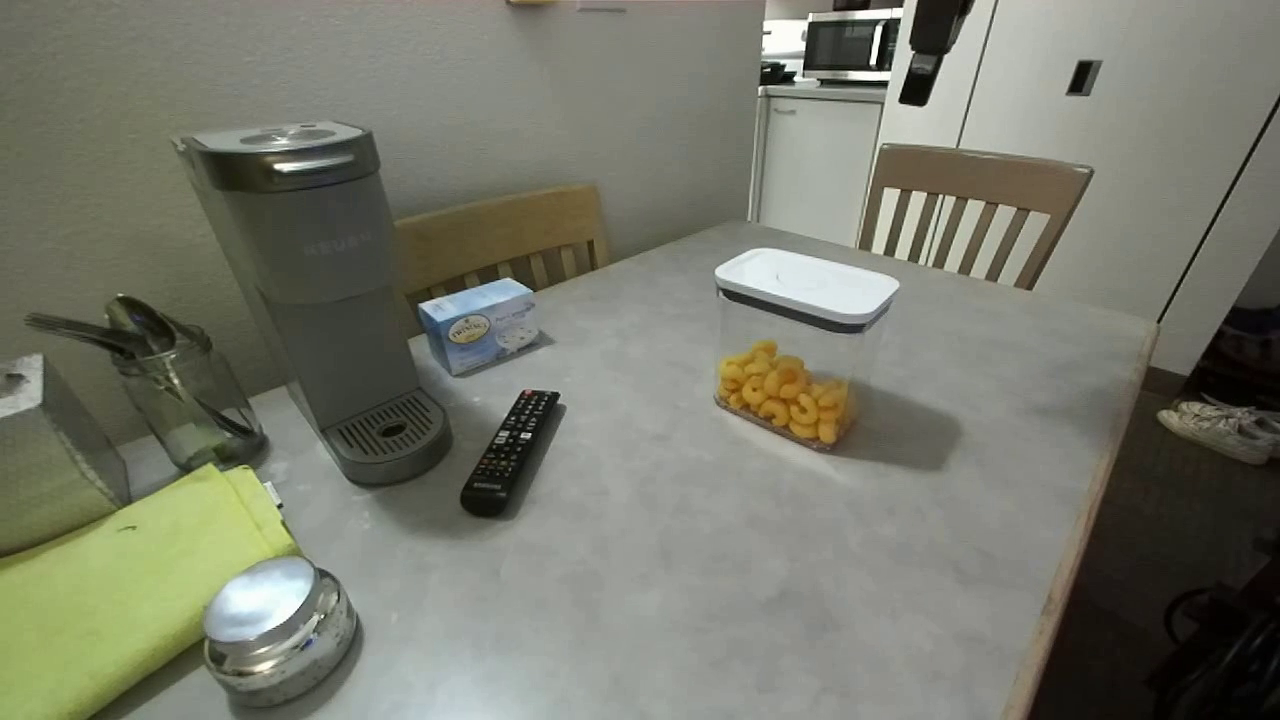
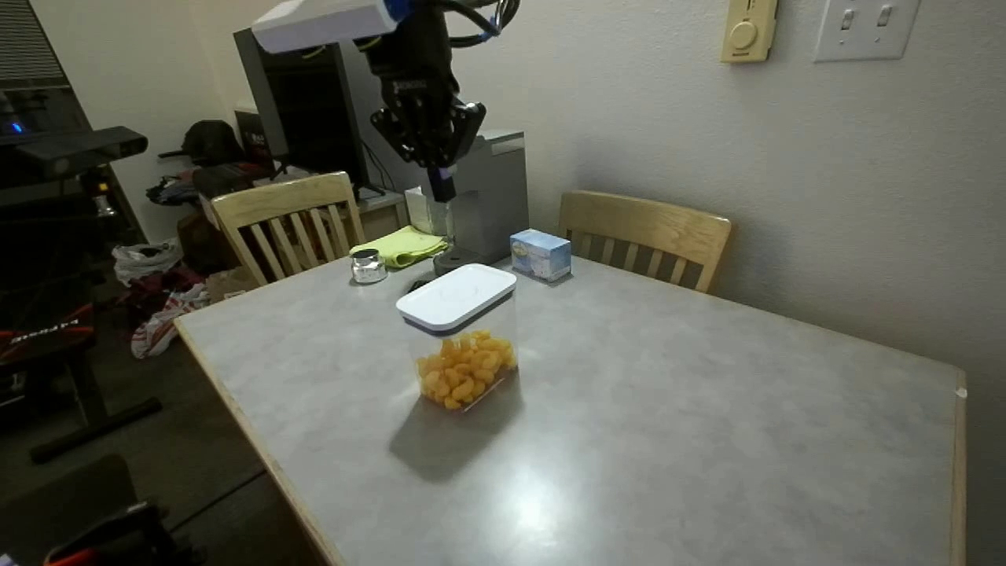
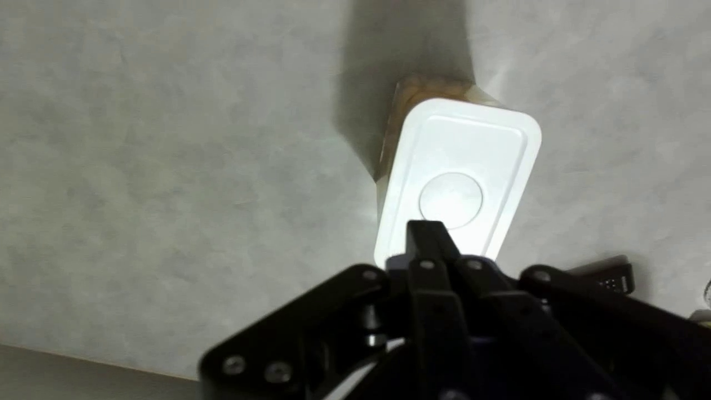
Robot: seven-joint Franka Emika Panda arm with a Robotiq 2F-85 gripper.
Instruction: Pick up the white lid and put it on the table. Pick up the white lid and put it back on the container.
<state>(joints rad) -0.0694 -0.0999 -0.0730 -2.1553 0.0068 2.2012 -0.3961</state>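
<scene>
- Keurig coffee maker (image 1: 315,265), Twinings box (image 1: 478,326), Samsung remote (image 1: 512,452): on table (image 1: 640,590).
- White lid (image 1: 806,284): atop clear container (image 1: 812,345) (curled yellow snacks (image 1: 785,393) inside).
- Gripper (image 2: 442,189): above table, pointing down, jaws pressed together.

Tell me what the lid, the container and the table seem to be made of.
Lid: likely plastic, smooth and white, with clean, moulded-looking rounded corners.
Container: clear and smooth-looking, probably plastic, since snacks show through its walls; glass isn't ruled out.
Table: perhaps laminate, mottled grey; satin finish, since it catches a soft-edged glare.
</scene>
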